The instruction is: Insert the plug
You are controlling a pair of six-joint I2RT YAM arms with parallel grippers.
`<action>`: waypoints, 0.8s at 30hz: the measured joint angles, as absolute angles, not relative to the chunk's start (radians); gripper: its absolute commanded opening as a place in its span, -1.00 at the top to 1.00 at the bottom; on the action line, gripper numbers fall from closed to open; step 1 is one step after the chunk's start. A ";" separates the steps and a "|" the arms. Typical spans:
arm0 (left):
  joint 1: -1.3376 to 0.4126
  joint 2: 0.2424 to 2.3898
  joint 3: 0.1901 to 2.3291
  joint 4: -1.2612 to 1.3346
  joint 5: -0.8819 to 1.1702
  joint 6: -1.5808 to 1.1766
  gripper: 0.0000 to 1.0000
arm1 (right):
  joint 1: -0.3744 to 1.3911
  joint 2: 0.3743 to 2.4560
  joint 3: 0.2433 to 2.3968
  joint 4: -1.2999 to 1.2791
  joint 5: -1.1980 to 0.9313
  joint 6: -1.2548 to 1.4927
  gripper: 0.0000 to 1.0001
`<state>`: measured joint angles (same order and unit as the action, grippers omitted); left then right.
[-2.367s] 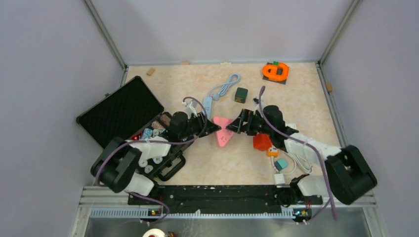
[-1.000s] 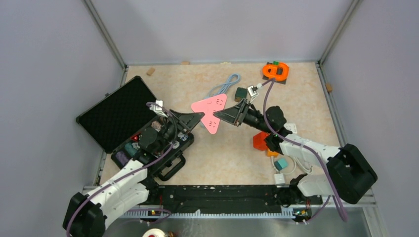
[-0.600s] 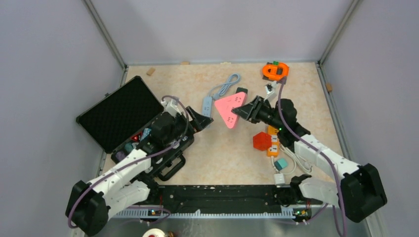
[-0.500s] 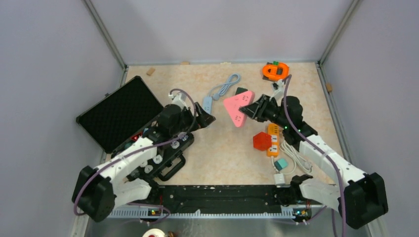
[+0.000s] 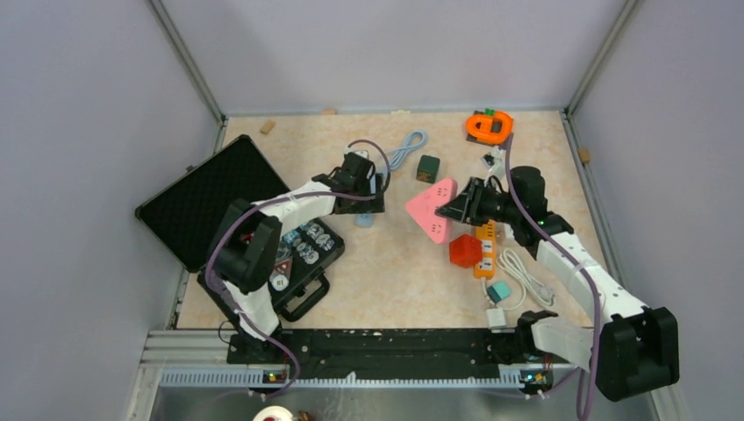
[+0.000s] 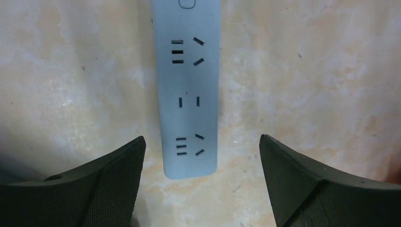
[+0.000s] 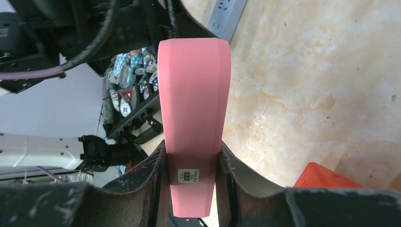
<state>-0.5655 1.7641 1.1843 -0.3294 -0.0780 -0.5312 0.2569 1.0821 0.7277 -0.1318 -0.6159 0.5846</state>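
Open left jaws straddled the pale-blue power strip (image 6: 189,94), best closed squarely; right jaws clamped the pink triangular socket (image 7: 194,94).

Three power strips are showing, one pink triangular strip (image 5: 432,209), one grey-blue strip (image 6: 189,90) and one orange strip (image 5: 484,261), alongside one red hexagonal block (image 5: 465,252), one dark green cube (image 5: 428,167), one orange ring-shaped piece (image 5: 489,127), one open black case (image 5: 211,197) and four small wooden blocks (image 5: 268,126).

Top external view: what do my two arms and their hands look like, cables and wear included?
The left arm and right arm have white link shells with black joints; a purple cable loops along each. The left hand has black, tapering, finely textured fingers; the right hand's black fingers are scuffed with pale scratches.
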 measured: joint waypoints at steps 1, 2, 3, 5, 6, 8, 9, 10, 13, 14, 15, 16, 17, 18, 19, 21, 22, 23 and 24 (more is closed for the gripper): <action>-0.566 1.792 1.199 -0.335 -0.087 -0.522 -0.68 | 0.257 1.082 0.728 -0.136 -0.621 0.584 1.00; -0.565 1.813 1.207 -0.339 -0.092 -0.517 -0.60 | 0.257 1.083 0.728 -0.143 -0.626 0.583 1.00; -0.566 1.834 1.214 -0.346 -0.094 -0.509 -0.48 | 0.257 1.085 0.728 -0.151 -0.630 0.582 1.00; -0.566 1.872 1.220 -0.353 -0.094 -0.499 -0.17 | 0.257 1.096 0.733 -0.173 -0.633 0.579 1.00; -0.566 1.884 1.220 -0.355 -0.103 -0.493 -0.07 | 0.256 1.104 0.736 -0.179 -0.635 0.579 1.00; -0.566 1.885 1.221 -0.352 -0.092 -0.492 0.10 | 0.255 1.119 0.742 -0.190 -0.636 0.579 1.00; -0.566 1.885 1.216 -0.345 -0.089 -0.494 0.15 | 0.254 1.124 0.743 -0.191 -0.636 0.579 1.00; -0.566 1.881 1.210 -0.340 -0.087 -0.498 0.18 | 0.254 1.129 0.743 -0.194 -0.636 0.580 1.00; -0.579 1.855 1.169 -0.307 -0.093 -0.509 0.40 | 0.254 1.137 0.743 -0.202 -0.637 0.583 1.00; -0.588 1.842 1.154 -0.305 -0.095 -0.519 0.46 | 0.254 1.139 0.743 -0.204 -0.637 0.585 1.00; -0.601 1.829 1.139 -0.310 -0.096 -0.532 0.48 | 0.254 1.140 0.743 -0.204 -0.638 0.586 1.00; -0.619 1.813 1.121 -0.315 -0.101 -0.552 0.51 | 0.254 1.141 0.743 -0.204 -0.638 0.587 1.00; -0.639 1.795 1.102 -0.318 -0.104 -0.572 0.54 | 0.254 1.141 0.743 -0.204 -0.639 0.588 1.00; -0.656 1.777 1.083 -0.319 -0.105 -0.588 0.54 | 0.254 1.141 0.743 -0.203 -0.640 0.590 1.00; -0.671 1.761 1.067 -0.320 -0.107 -0.606 0.53 | 0.254 1.141 0.743 -0.202 -0.643 0.593 1.00; -0.714 1.719 1.025 -0.323 -0.120 -0.651 0.53 | 0.254 1.141 0.743 -0.202 -0.649 0.599 1.00; -0.736 1.699 1.007 -0.327 -0.128 -0.672 0.52 | 0.254 1.141 0.743 -0.201 -0.652 0.603 1.00; -0.758 1.681 0.993 -0.335 -0.135 -0.692 0.52 | 0.254 1.141 0.743 -0.200 -0.654 0.606 1.00; -0.788 1.661 0.975 -0.341 -0.151 -0.718 0.49 | 0.254 1.141 0.743 -0.198 -0.656 0.609 1.00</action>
